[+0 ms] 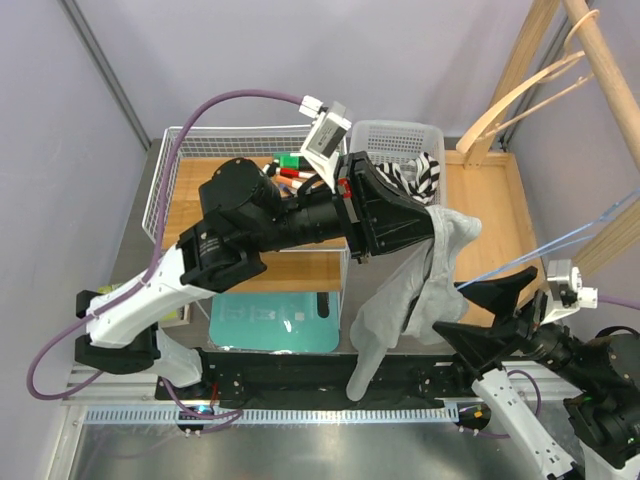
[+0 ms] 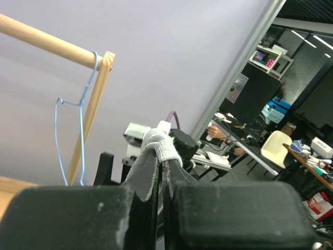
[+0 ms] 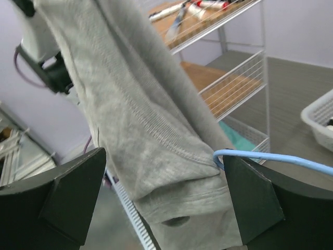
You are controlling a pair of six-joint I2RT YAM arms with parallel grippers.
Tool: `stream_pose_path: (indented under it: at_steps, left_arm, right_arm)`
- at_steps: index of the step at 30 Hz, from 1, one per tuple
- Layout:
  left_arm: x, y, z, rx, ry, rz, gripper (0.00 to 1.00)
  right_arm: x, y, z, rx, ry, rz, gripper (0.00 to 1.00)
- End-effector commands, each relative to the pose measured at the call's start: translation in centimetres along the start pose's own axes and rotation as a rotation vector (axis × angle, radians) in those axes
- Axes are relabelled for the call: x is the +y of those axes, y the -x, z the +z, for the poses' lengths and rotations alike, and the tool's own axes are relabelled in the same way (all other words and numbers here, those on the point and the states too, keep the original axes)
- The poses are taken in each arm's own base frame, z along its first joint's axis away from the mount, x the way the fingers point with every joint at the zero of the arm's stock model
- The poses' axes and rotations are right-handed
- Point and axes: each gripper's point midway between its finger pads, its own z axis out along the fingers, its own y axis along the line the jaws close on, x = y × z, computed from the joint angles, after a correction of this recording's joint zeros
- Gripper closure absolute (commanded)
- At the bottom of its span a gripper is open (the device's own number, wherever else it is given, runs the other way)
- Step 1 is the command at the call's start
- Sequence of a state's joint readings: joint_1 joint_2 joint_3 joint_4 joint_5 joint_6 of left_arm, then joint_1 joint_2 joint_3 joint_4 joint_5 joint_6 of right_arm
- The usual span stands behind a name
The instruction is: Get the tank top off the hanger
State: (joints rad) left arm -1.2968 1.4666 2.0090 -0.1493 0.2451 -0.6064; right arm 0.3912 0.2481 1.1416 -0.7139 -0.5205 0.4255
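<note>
The grey tank top (image 1: 415, 285) hangs in the air in the middle of the top view, pinched at its top end by my left gripper (image 1: 440, 225). In the left wrist view the cloth (image 2: 156, 151) is clamped between the shut fingers. The thin blue wire hanger (image 1: 560, 245) runs from the cloth to the wooden rail (image 1: 600, 50) at the right. My right gripper (image 1: 480, 315) is open just right of the cloth. In the right wrist view the cloth (image 3: 156, 135) fills the gap between its fingers and the hanger's end (image 3: 270, 159) pokes out of a fold.
A white wire shelf rack (image 1: 190, 180) with markers stands behind the left arm. A white basket (image 1: 400, 145) holds striped fabric. A teal mat (image 1: 275, 320) lies below. The wooden rack frame (image 1: 520, 90) rises at the back right. A metal rail (image 1: 300, 412) runs along the near edge.
</note>
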Motion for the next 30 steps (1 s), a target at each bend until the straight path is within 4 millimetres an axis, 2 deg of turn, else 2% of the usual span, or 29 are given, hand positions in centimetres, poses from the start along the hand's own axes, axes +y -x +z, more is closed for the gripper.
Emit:
stream_pose_path:
  at_steps: [1,3,5,7,8,9,11,12,13,15,16,18,19,24,28,30]
  left_arm:
    - [-2.7,1.6,0.7,-0.035,-0.115,-0.03,1.0]
    - [-3.8,2.2,0.8,-0.043,-0.164,-0.039,1.0]
    - [-4.0,2.1,1.1,-0.04,-0.18,-0.056,1.0]
    - [-3.8,1.9,1.2,-0.038,-0.177,-0.059,1.0]
    - [-3.7,1.8,1.2,-0.036,-0.172,-0.06,1.0]
    - [-3.4,1.5,1.2,-0.033,-0.164,-0.063,1.0]
    - [-3.3,1.4,1.1,-0.036,-0.161,-0.066,1.0]
    - [-3.0,1.0,1.1,-0.029,-0.154,-0.069,1.0]
    - [-2.9,0.9,1.1,-0.028,-0.152,-0.071,1.0]
    - [-2.8,0.6,0.9,-0.021,-0.147,-0.075,1.0]
    - [-2.7,0.6,0.9,-0.023,-0.143,-0.077,1.0]
    - [-2.8,0.7,0.5,-0.027,-0.14,-0.077,1.0]
    - [-2.6,0.4,0.4,-0.022,-0.133,-0.078,1.0]
    - [-2.6,0.4,-0.4,-0.027,-0.121,-0.075,1.0]
    - [-2.2,0.7,-1.2,-0.047,-0.084,-0.047,1.0]
    - [-1.4,0.7,-1.3,-0.057,-0.042,-0.039,1.0]
  right_arm:
    - [2.1,-5.2,-0.6,0.199,0.205,0.048,0.0]
    - [1.6,-5.7,-0.4,0.201,0.192,0.041,0.0]
    - [1.0,-5.8,-0.6,0.193,0.157,0.018,0.0]
    - [-0.4,-5.0,-0.7,0.15,0.053,0.0,0.0]
    - [-1.3,-4.5,-0.8,0.127,-0.008,-0.004,0.0]
    - [-3.4,-2.9,-1.0,0.054,-0.157,-0.013,0.0]
    - [-5.6,-2.1,-1.9,0.01,-0.309,0.01,0.0]
    - [-6.4,-1.2,-2.5,-0.038,-0.38,0.037,0.0]
    - [-8.0,-0.5,-3.4,-0.086,-0.489,0.053,0.0]
    - [-8.9,1.0,-4.9,-0.182,-0.593,0.11,0.0]
    - [-10.3,1.5,-6.3,-0.231,-0.698,0.126,0.01]
    - [-10.7,2.4,-8.3,-0.306,-0.776,0.145,0.0]
    - [-11.8,2.6,-10.1,-0.349,-0.875,0.153,0.0]
    - [-12.7,3.2,-15.2,-0.497,-1.027,0.159,0.0]
    - [-12.6,3.2,-15.7,-0.512,-1.002,0.177,0.0]
    - [-12.0,3.0,-14.7,-0.461,-0.942,0.142,0.0]
